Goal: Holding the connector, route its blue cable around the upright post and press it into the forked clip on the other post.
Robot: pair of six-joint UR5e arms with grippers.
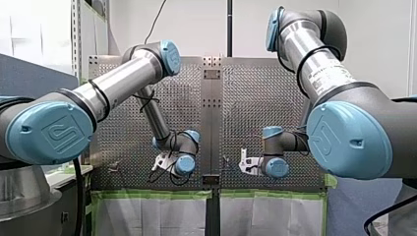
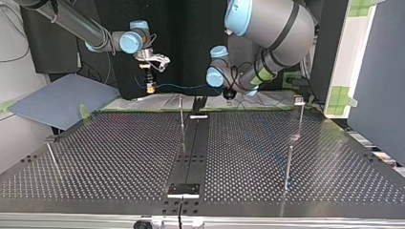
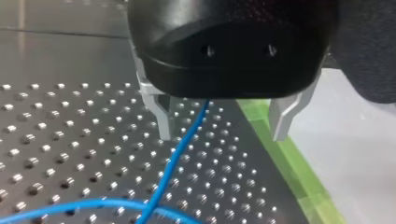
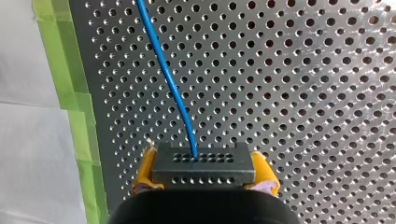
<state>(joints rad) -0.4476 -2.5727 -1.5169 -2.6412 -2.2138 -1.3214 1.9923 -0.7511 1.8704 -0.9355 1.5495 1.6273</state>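
In the top view, the blue cable [image 2: 186, 87] is spanning from my right gripper [image 2: 150, 85] to my left gripper [image 2: 229, 93] near the desk's [image 2: 119, 157] far edge. In the left wrist view, the metal fingers [image 3: 162, 119] are standing spread around the cable. In the right wrist view, the yellow pads [image 4: 264, 173] are pinching the connector [image 4: 203, 165].

my left gripper [image 3: 224, 128] hangs spread wide; my right gripper [image 4: 204, 175] clamped tight

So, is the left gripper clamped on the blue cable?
No: the left gripper has its metal fingers wide apart, the blue cable passing between them.
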